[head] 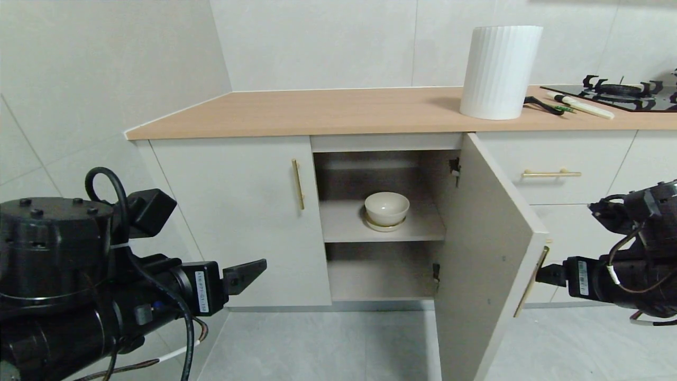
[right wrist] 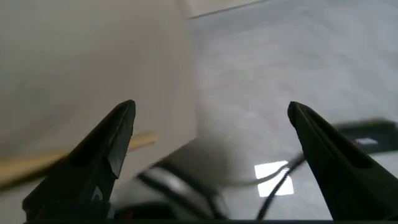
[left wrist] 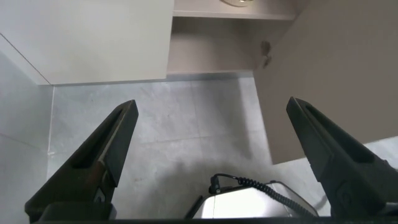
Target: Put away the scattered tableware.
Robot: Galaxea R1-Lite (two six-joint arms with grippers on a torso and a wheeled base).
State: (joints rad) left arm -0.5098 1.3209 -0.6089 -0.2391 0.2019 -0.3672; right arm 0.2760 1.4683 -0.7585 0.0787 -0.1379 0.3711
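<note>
Both fingers of the left end effector (left wrist: 211, 112) are spread wide, released, low before the closed left door (head: 238, 211). The right end effector (right wrist: 210, 112), likewise released, is held just beside the handle (head: 530, 283) of the open door (head: 486, 248). Farther in, a bowl (head: 386, 208) is seen on a plate (head: 383, 228) on the upper shelf (head: 344, 225).

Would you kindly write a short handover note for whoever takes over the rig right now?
Left gripper: open, empty, low before the shut door.
Right gripper: open, empty, by the handle of the open door.
Bowl: on a plate on the middle shelf.
Done: bowl and plate look stowed.
Left: probably shutting the open door; utensils lie on the counter by the hob, perhaps to stow.
</note>
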